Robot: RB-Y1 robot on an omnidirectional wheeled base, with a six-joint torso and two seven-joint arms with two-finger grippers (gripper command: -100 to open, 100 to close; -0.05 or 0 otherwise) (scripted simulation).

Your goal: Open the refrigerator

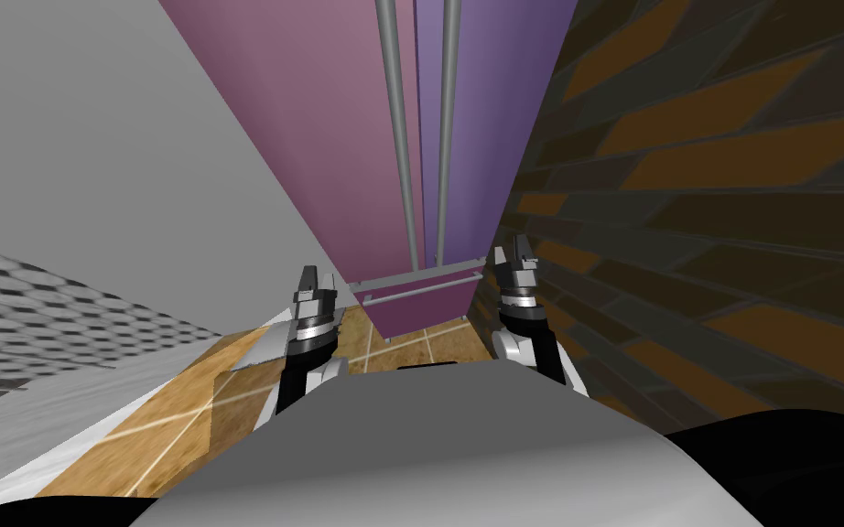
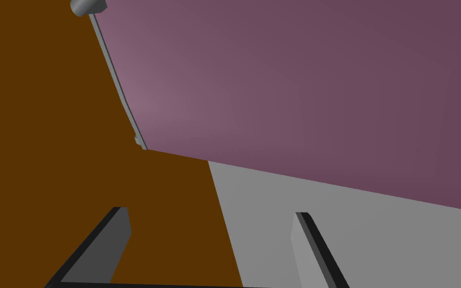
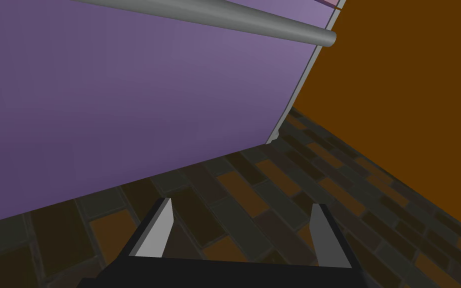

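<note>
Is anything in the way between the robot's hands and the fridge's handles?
Nothing visible. The tall pink and purple refrigerator stands straight ahead, its two long grey bar handles side by side down the middle. The left gripper and right gripper sit on either side, jaws open, with nothing between them and the handles.

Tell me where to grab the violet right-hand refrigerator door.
Probably its long grey bar handle, taken from the front with the open right gripper straddling the bar crosswise: it runs up the violet door along its inner edge, standing off the panel.
</note>
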